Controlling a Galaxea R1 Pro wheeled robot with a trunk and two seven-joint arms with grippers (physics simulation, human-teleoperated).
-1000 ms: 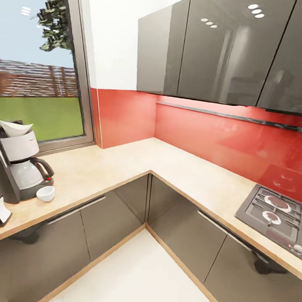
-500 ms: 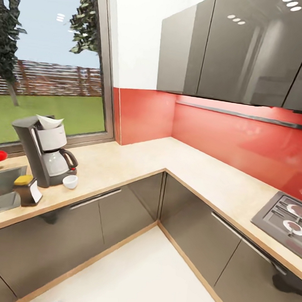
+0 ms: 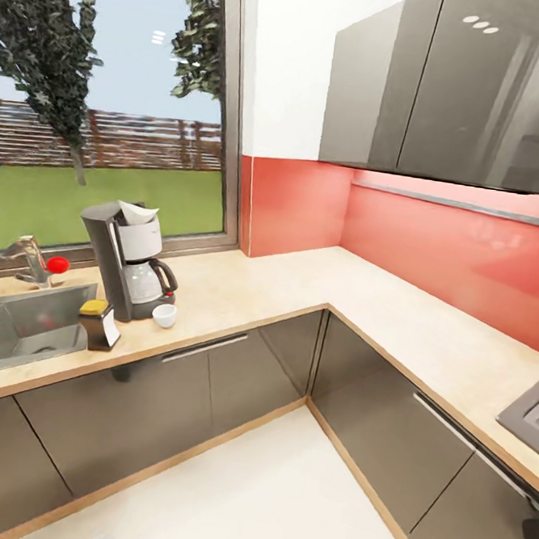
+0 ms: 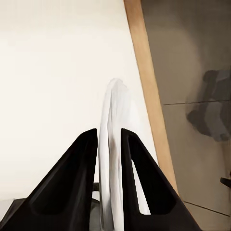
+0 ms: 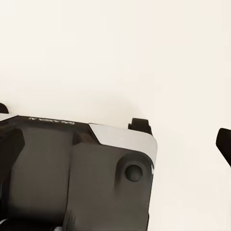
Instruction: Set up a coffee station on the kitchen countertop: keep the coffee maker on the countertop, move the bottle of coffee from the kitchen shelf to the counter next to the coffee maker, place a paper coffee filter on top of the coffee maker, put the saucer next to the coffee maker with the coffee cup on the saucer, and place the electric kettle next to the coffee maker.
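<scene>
The kitchen countertop [image 3: 244, 288] runs in an L under the window and round the corner below the red splashback, with the steel sink [image 3: 22, 327] let into its window-side run. On that run, just beside the sink's rim, stands the coffee maker [image 3: 128, 262], upright, with the paper coffee filter [image 3: 139, 211] already seated in its top. The bottle of coffee [image 3: 98, 323] stands near the worktop's front edge, between the sink and the machine's base. The coffee cup [image 3: 164, 315] sits on the bare worktop just beside the carafe, on the side away from the sink, a little back from the front edge.

The saucer [image 4: 114, 159] is not on the worktop: the left gripper [image 4: 109, 137] is clamped on it, edge-on, both black fingers pressed to its faces, with pale floor and a cabinet plinth behind it. So the plate hangs on edge, its flat faces turned to the sides rather than up.

Judging by this, the saucer has to go down flat beside the machine, and the spot with room lies around the cup; the cup would then go on top. The left arm is the one loaded for it.

In the right wrist view, dark gripper [image 5: 183, 130] parts hang over the floor; I cannot tell whether that gripper is open or closed.
</scene>
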